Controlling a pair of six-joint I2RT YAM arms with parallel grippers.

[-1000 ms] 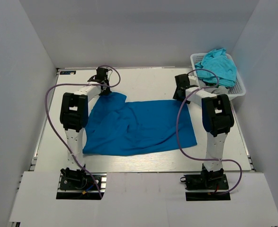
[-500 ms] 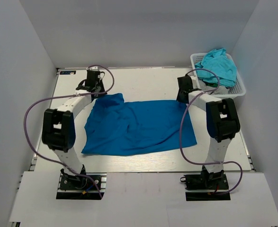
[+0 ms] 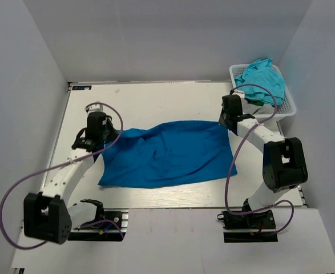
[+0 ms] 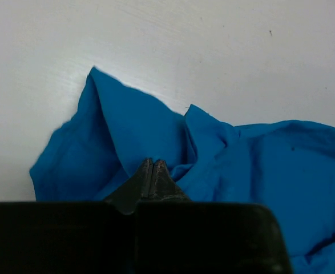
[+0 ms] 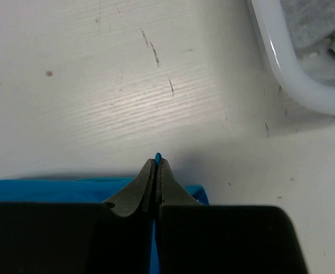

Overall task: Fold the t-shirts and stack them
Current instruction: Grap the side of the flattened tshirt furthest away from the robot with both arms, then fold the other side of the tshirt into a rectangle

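Royal blue t-shirt [image 3: 167, 153]: spread out, wrinkled, on table [image 3: 156, 103] centre, between 2 arms. Left gripper [image 4: 154, 166]: jaws closed, pinching bunched fabric at shirt's far-left corner. Right gripper [image 5: 157, 162]: jaws closed, sliver of blue cloth nipped between tips at far-right corner. Turquoise t-shirts [image 3: 262, 79]: heaped in white basket [image 3: 288, 108], far-right table corner, near right gripper.

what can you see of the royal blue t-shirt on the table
The royal blue t-shirt is soft, cotton-looking cloth, spread wide and wrinkled on the white table between the arms. Its far left corner is bunched into folds. The left gripper is shut on that corner, and the right gripper is shut on the far right corner, a sliver of blue showing at its tips.
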